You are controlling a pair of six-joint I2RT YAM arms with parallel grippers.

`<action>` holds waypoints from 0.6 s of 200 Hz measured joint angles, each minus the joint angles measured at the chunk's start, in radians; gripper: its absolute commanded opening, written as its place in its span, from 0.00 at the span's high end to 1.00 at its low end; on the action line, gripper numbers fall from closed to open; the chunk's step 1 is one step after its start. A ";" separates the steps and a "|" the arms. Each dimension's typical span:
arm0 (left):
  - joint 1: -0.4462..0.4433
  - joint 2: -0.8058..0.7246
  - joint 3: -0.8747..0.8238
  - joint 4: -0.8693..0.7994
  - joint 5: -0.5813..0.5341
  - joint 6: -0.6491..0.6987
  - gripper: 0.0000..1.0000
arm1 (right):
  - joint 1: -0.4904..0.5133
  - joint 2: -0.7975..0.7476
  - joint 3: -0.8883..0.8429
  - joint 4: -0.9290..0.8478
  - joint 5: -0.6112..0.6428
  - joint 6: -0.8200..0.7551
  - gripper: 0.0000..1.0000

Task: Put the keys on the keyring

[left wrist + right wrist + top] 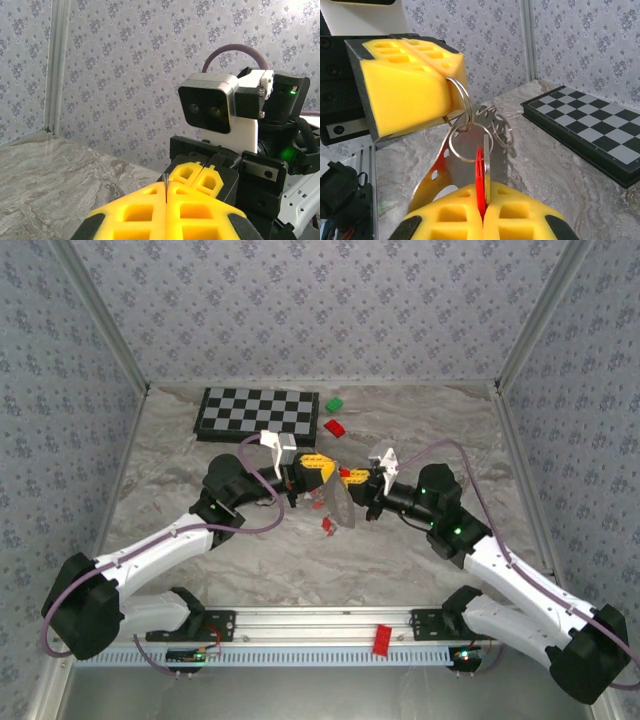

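**Ana:** What do you see from the top?

**Ben:** The left gripper [297, 478] and the right gripper [358, 483] meet in the middle, just beside each other. A shiny strip [340, 508] hangs down between them. A few loose keys [327, 525] lie on the stone-look table [400, 562] right under it. The checkerboard [258, 412] is at the back, well apart.

**Ana:** And the left wrist view?

**Ben:** The left gripper's yellow foam pads [135, 215] are pressed together. A thin grey bit of the keyring [165, 184] pokes up from the crack between them.

**Ana:** And the right wrist view?

**Ben:** The right gripper's pads [520, 215] squeeze a red key [480, 175]. It is flat and thin and stands on its edge. The keyring [470, 142] hangs from the left gripper's pads, just above the key. It is round loops of thin, hard wire. The strip is bendy, with little holes.

**Ana:** How do you do this bit well?

**Ben:** I think the key's hole must meet the wire's open end. Go slow, hold the ring steady, and follow the curve. The wire is slippery and the foam is squishy, so the key may twist. I cannot see the key's hole from here
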 measured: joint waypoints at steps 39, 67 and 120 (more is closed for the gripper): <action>0.000 0.000 0.000 0.000 0.000 0.000 1.00 | 0.000 -0.004 0.000 -0.008 0.000 -0.014 1.00; 0.000 0.000 0.000 -0.001 0.001 0.000 1.00 | 0.006 -0.003 0.013 -0.047 0.000 -0.040 1.00; 0.000 0.002 0.002 0.001 0.001 0.000 1.00 | 0.026 0.004 0.068 -0.124 0.011 -0.097 1.00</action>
